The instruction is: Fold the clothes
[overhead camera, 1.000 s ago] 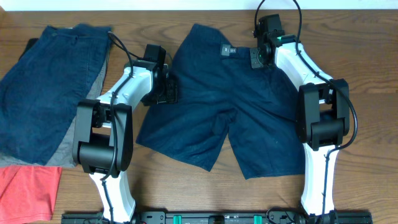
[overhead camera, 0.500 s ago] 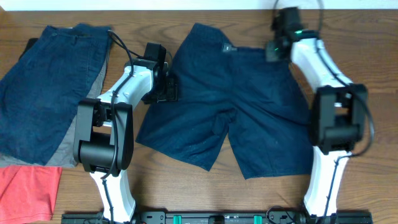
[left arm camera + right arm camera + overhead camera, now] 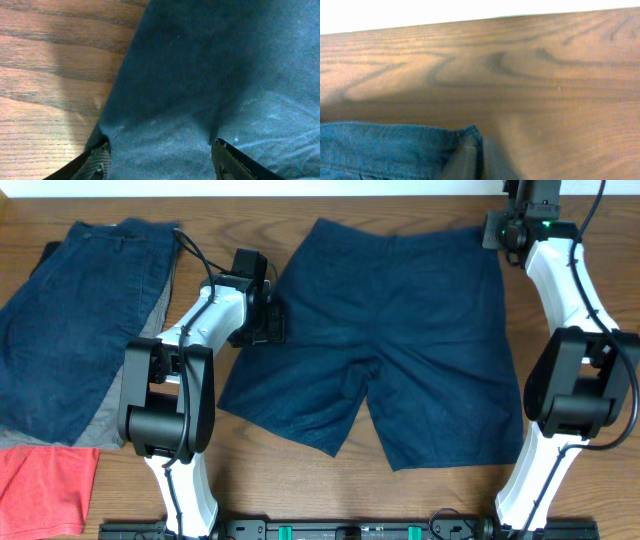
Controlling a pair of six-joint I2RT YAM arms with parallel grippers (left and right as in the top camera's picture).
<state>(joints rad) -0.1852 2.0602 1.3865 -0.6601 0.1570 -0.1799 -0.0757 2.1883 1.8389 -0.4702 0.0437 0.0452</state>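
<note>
At the far edge, our right gripper (image 3: 498,232) has dragged the waistband corner (image 3: 470,137) outward, so the navy shorts (image 3: 400,350) now lie spread between our arms, that corner still raised; we cannot tell its jaws' state. Our left gripper (image 3: 161,156) rests spread wide on their left edge.

Navy shorts (image 3: 400,330) lie partly on the wooden table (image 3: 300,490), right waistband corner raised, waistband at the far edge, both legs toward the arm bases. Left gripper (image 3: 272,322) is at the shorts' left side edge, fingers over the cloth. Right gripper (image 3: 497,230) is at the waistband's right corner; contact unclear. Neither gripper's opening is readable from above. Outboard of the left fingers: faded denim shorts (image 3: 70,310) on grey cloth (image 3: 110,420), and a coral-red garment (image 3: 45,485) nearer the base.
</note>
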